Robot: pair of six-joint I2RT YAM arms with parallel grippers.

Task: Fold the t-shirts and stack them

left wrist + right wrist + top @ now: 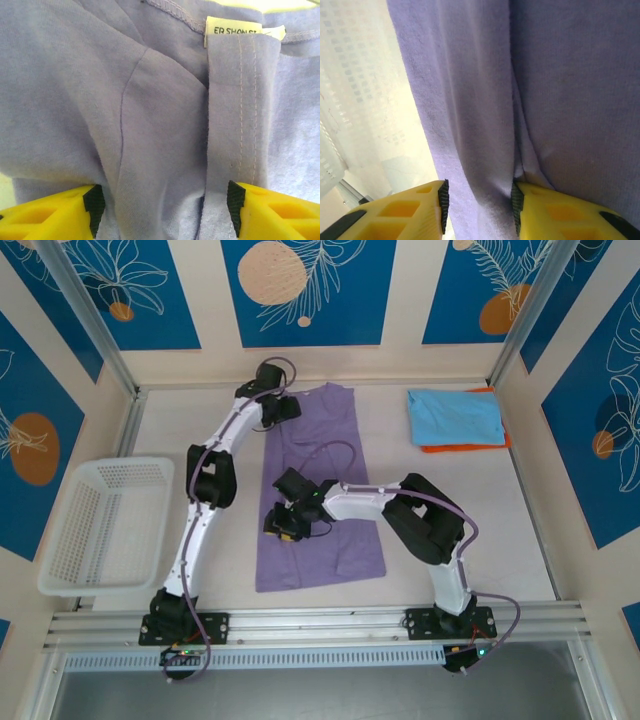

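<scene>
Right claw opens over purple t-shirt; left claw straddles it.

This is looking like a robotics lab cell: blue floral panels and aluminium posts are enclosing a table, and a rail is carrying two robot arms.

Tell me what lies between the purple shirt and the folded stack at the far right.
Nothing visible: only bare table separates the lavender t-shirt from the blue-on-orange stack. The right arm does reach across the shirt.
</scene>
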